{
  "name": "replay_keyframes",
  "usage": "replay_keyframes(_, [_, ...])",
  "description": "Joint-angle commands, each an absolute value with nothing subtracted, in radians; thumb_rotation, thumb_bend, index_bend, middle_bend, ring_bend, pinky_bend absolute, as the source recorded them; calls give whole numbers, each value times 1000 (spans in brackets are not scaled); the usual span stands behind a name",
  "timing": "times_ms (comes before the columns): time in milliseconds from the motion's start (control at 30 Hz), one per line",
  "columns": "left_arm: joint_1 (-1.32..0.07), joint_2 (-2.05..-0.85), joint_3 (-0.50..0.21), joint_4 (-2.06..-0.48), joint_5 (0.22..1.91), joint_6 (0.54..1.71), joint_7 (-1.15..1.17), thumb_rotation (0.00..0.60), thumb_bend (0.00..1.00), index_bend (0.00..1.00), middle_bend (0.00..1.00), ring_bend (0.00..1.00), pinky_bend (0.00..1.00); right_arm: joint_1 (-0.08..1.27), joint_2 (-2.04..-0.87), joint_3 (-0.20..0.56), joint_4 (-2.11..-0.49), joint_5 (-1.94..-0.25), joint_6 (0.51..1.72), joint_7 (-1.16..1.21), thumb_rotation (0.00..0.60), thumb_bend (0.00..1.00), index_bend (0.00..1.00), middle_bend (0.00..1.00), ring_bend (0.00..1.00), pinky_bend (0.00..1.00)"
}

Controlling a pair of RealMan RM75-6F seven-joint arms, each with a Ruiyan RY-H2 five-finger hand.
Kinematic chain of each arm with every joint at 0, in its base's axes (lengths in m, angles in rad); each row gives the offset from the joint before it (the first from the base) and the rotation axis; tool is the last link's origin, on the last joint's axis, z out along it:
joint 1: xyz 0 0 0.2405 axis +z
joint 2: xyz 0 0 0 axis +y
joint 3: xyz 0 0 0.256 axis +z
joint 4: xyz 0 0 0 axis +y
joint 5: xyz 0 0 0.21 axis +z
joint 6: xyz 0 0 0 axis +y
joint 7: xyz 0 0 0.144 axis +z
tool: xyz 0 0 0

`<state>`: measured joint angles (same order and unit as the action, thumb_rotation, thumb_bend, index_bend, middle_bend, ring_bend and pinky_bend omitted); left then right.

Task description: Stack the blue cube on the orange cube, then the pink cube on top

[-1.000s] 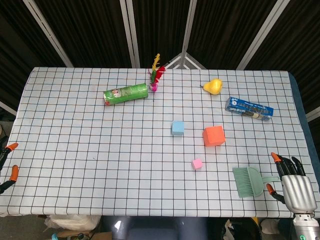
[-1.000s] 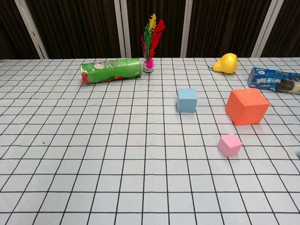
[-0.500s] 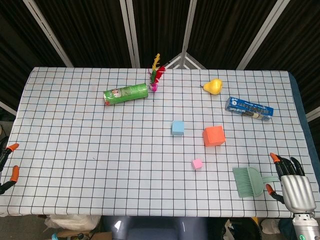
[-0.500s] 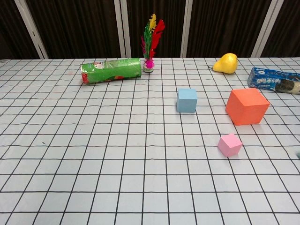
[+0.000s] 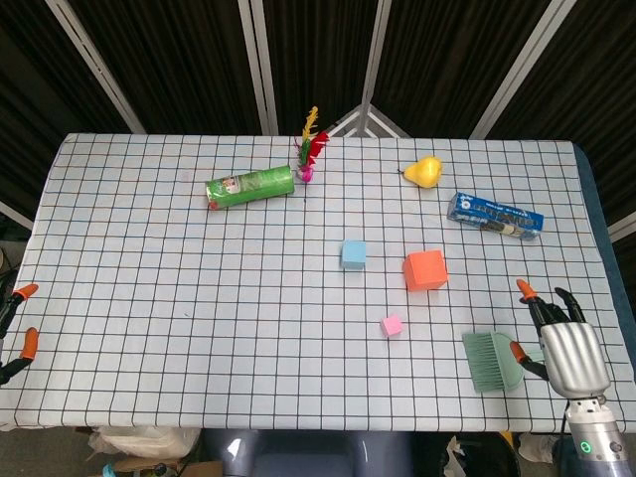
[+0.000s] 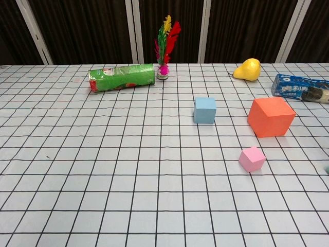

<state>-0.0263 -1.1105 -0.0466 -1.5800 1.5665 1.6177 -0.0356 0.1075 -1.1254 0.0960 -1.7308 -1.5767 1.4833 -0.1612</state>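
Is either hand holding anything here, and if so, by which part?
Nothing is held. The right hand is open beside the green brush; the left hand shows only fingertips.

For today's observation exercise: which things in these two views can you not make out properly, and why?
- Left hand: head view, cut off by the left edge; only fingertips show.
- Brush: chest view, only a sliver at the right edge.
- Right hand: absent from the chest view.
- Biscuit pack: chest view, clipped by the right edge.

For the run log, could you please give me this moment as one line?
stage: nothing stacked | blue cube, orange cube, pink cube: apart on table | right hand: empty, near brush | left hand: table edge
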Motion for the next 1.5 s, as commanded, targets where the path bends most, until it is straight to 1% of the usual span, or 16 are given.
replay_keyframes(33, [-28,-1111,-47,-1579,1564,1614,-34,600,557,180,33,0,0,159,-1128,146,-1779,-1590,1468,-127,600,311,166,747,782,516])
replay_keyframes(67, [-29,-1111,-48,-1579,1563,1613,-33,600,557,180,33,0,0,177,-1135,161,-1794,-1583,1453,-121,600,311,184,834,849,584])
replay_keyframes(133, [-30,-1111,-48,-1579,1563,1611,-32,600,557,180,33,0,0,209,-1139,177,-1822,-1553,1406,-132,600,310,190,936,916,657])
replay_keyframes(167, [-30,-1111,-48,-1579,1563,1609,-31,600,557,180,33,0,0,233,-1135,185,-1845,-1525,1360,-155,600,311,191,972,942,695])
replay_keyframes(267, [-30,-1112,-49,-1578,1561,1610,-30,600,557,180,32,0,0,287,-1126,205,-1897,-1439,1258,-238,600,311,192,1000,989,771])
replay_keyframes(400, [-32,-1113,-52,-1577,1554,1606,-29,600,557,180,33,0,0,383,-1143,232,-1968,-1250,1125,-435,600,296,200,1000,1000,814])
replay_keyframes(500, [-35,-1114,-53,-1577,1551,1601,-26,600,557,180,33,0,0,448,-1173,244,-1998,-1108,1070,-546,600,290,213,1000,1000,829])
replay_keyframes(567, [-36,-1114,-53,-1576,1550,1598,-23,600,557,180,33,0,0,488,-1201,255,-2003,-1019,1059,-601,600,290,222,1000,1000,839])
replay_keyframes(633, [-37,-1115,-53,-1576,1548,1596,-20,600,557,180,33,0,0,525,-1233,267,-2001,-944,1060,-649,600,291,228,1000,1000,849])
replay_keyframes(767, [-39,-1115,-57,-1576,1539,1590,-19,600,557,180,33,0,0,619,-1314,305,-1997,-757,1103,-763,600,289,239,1000,1000,873])
replay_keyframes(867, [-42,-1115,-61,-1575,1529,1584,-20,600,557,180,33,0,0,690,-1377,344,-1991,-634,1175,-839,600,289,240,1000,1000,892])
replay_keyframes(1000, [-46,-1116,-63,-1573,1523,1575,-19,600,557,180,33,0,0,763,-1453,391,-1971,-515,1259,-893,600,290,252,1000,1000,901])
replay_keyframes(1100, [-48,-1116,-63,-1573,1520,1569,-17,600,557,180,33,0,0,809,-1501,422,-1936,-448,1295,-911,600,290,264,1000,1000,906])
replay_keyframes(1233, [-47,-1115,-63,-1573,1520,1571,-20,600,557,180,33,0,0,860,-1557,459,-1864,-380,1313,-907,600,290,267,1000,1000,909])
replay_keyframes(1367, [-45,-1112,-66,-1572,1516,1575,-29,600,557,180,33,0,0,888,-1594,478,-1798,-340,1301,-883,600,290,267,1000,1000,909])
replay_keyframes(1500, [-45,-1110,-69,-1569,1508,1572,-37,600,557,180,33,0,0,903,-1624,478,-1744,-337,1284,-852,600,289,268,1000,1000,909])
